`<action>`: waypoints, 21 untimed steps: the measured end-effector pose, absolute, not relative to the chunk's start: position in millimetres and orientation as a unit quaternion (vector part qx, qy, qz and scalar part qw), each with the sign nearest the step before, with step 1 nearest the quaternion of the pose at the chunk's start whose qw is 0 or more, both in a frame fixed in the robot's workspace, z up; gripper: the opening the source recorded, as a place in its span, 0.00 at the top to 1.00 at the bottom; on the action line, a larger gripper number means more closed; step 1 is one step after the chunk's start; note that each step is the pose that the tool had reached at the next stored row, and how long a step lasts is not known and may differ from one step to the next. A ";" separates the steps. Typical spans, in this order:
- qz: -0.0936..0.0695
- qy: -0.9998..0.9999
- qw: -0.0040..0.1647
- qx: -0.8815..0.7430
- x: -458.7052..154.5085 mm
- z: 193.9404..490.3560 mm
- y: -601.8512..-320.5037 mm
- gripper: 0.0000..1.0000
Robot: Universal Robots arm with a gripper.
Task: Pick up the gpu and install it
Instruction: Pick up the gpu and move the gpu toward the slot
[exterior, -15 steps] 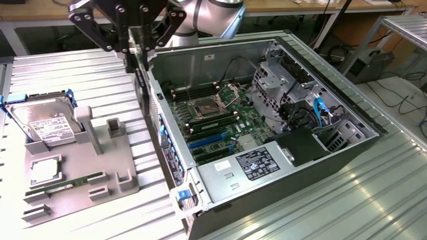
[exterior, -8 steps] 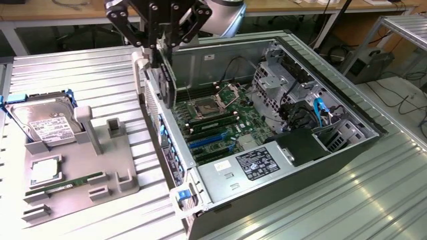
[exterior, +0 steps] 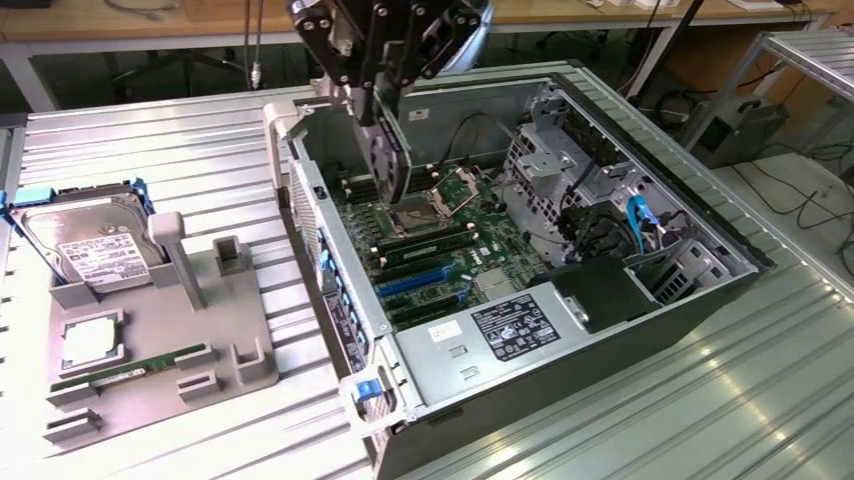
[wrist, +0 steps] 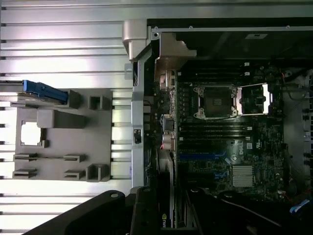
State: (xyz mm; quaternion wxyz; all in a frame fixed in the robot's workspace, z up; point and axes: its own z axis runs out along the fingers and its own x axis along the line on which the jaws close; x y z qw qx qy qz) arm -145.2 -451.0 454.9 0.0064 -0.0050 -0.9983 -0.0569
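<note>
Your gripper (exterior: 378,75) clamps the gpu (exterior: 390,155) edge-on above the computer case (exterior: 674,175); likely stiff, light, fragile, so hold it by its edges.

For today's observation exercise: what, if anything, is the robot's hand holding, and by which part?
The hand grips the gpu by its upper edge, the card hanging upright over the open computer case.

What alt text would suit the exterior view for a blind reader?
A robot gripper holds the gpu on edge over the motherboard in an open computer case. On the exterior view's left, a grey tray carries a hard drive and memory stick.
</note>
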 end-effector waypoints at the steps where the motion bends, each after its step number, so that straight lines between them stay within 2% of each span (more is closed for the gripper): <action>1: -0.057 -0.998 0.006 -0.005 -140.5 454.8 -451.0 0.74; 7: -0.055 -0.998 0.007 -0.005 -106.8 446.8 -449.6 0.74; 21: -0.036 -0.999 0.007 0.003 -38.3 415.0 -444.3 0.74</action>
